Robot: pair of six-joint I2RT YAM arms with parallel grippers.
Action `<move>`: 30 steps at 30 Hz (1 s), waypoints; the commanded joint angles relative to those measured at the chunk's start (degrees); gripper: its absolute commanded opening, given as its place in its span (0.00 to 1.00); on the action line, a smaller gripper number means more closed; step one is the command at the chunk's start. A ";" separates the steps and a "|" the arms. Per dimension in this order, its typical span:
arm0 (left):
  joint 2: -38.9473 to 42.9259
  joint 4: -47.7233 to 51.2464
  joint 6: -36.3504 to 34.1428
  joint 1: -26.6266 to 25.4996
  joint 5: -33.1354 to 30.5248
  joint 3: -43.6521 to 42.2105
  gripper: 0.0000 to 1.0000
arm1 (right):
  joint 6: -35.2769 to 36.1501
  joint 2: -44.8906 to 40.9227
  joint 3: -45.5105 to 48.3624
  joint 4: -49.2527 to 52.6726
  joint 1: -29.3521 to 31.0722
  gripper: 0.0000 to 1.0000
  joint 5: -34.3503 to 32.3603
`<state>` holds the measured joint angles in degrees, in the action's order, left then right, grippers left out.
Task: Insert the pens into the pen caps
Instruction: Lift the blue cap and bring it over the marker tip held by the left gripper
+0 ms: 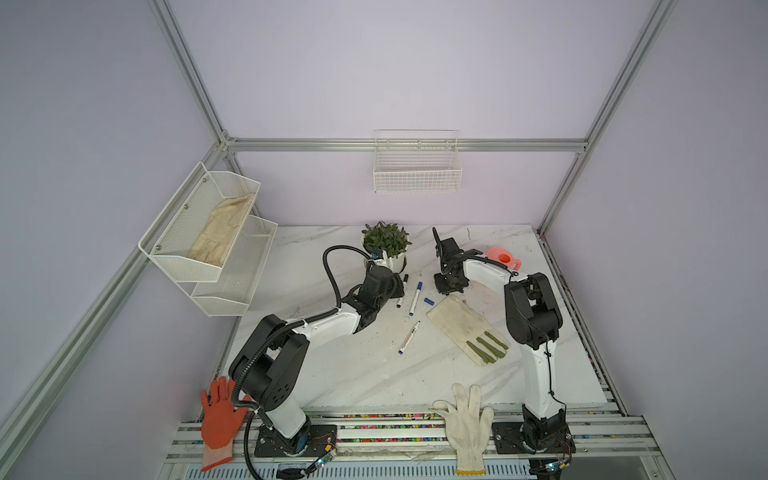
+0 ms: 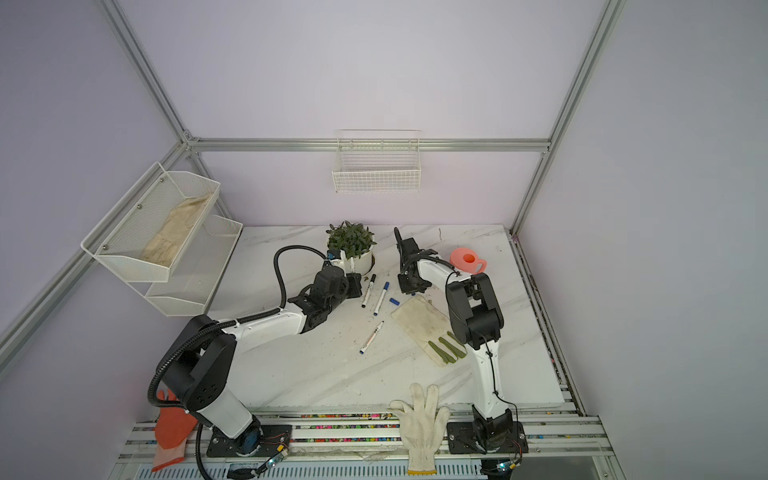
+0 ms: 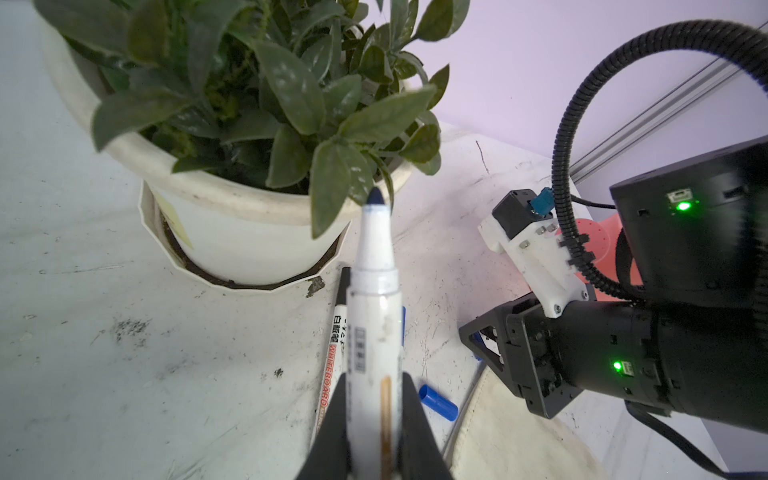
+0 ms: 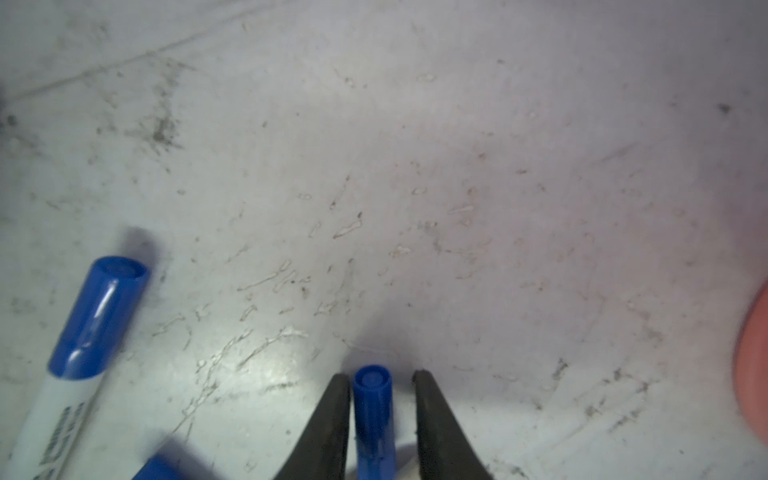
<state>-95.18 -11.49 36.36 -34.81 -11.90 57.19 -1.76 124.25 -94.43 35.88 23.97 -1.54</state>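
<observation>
White knit glove [image 1: 467,424]: laid over the front edge of the desk [image 1: 353,374], at the lower centre of both top views.
Orange glove [image 1: 218,415]: draped at the lower left, beside the base of the left arm.
Left fingers [image 3: 332,436]: pressed onto an uncapped pen [image 3: 374,316], which is pinched by its barrel at the bottom centre of the left wrist view. Its dark blue tip is pointed toward the potted plant [image 3: 249,232].
Right fingers [image 4: 328,428]: spread on either side of a blue cap [image 4: 372,411] that is lying on the desk at the bottom centre of the right wrist view. A gap is seen between the cap and one finger.
Loose blue cap [image 1: 429,300]: lying near the frame's centre, just beside the cuff of the work glove [image 1: 465,328].
Blue-capped pen [image 1: 416,298]: laid between the loose blue cap and the black-capped pen [image 1: 402,291].
Slanted pen [image 1: 409,337]: lying alone, lower in the frame than the other pens.
Work glove: spread flat, right of centre, with its green fingertips toward the lower right.
Pink cup [image 1: 503,257]: stood at the desk's upper right.
</observation>
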 commanded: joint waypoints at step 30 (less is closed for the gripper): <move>-0.49 -4.19 -13.01 -8.70 8.40 2.35 0.00 | -18.97 -34.61 28.07 -41.78 -0.44 0.00 33.71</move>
<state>-95.90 -11.86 25.19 -43.27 -4.40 57.25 -22.46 89.82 -65.01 -6.11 23.20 28.38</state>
